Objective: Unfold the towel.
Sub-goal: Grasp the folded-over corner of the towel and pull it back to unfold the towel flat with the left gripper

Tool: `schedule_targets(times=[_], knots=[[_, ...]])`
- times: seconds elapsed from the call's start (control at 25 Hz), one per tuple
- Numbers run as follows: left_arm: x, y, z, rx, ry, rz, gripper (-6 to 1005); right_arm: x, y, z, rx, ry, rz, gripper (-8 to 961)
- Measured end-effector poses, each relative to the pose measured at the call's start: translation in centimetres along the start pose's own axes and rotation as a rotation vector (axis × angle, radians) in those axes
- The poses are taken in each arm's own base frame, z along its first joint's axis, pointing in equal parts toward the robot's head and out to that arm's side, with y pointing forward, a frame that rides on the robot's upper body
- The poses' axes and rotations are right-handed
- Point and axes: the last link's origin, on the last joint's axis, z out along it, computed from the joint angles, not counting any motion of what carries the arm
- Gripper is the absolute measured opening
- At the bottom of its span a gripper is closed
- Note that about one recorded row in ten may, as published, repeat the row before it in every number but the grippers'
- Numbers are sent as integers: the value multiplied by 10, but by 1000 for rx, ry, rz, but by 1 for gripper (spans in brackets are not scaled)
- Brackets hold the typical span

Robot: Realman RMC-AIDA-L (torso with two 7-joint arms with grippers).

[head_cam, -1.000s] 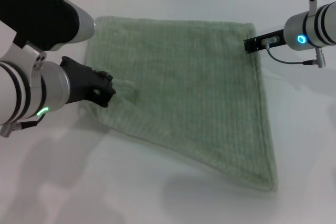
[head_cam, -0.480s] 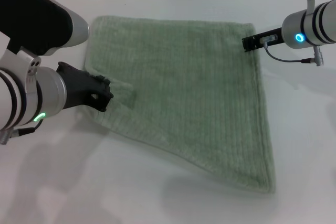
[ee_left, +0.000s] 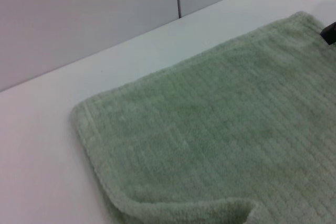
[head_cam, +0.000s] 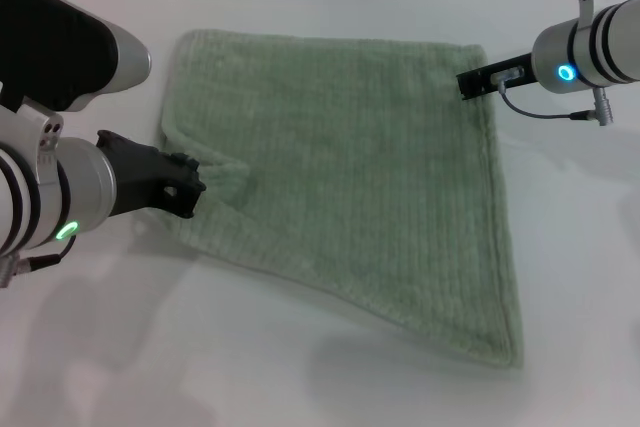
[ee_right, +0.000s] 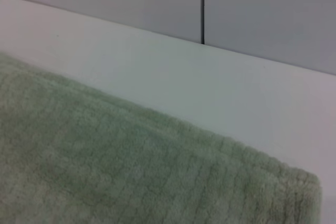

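The pale sage-green towel (head_cam: 350,167) lies spread on the white table, with its near right corner running to a point at the front. My left gripper (head_cam: 188,187) is shut on the towel's left near edge, which is drawn into a small raised fold there. My right gripper (head_cam: 468,82) is shut on the towel's far right edge, just below its far right corner. The left wrist view shows the towel (ee_left: 210,145) with its rounded far left corner and a curled edge close to the camera. The right wrist view shows the far right corner of the towel (ee_right: 105,171).
The white table (head_cam: 580,277) reaches on all sides of the towel. A grey wall with a dark vertical seam (ee_right: 202,6) stands behind the table's far edge. The tip of my right gripper (ee_left: 331,32) shows far off in the left wrist view.
My left gripper has moved left and a little toward the front, drawing the towel's left edge with it. My right gripper has shifted slightly left and back. The towel lies a bit flatter.
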Motion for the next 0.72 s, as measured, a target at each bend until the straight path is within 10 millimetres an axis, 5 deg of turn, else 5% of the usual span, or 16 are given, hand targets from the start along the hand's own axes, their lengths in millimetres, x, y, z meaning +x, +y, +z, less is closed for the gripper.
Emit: schedule_targets(times=[0.72], knots=[[-6, -7, -1, 28, 46, -82, 131, 3, 5, 3, 1, 21, -45, 26]])
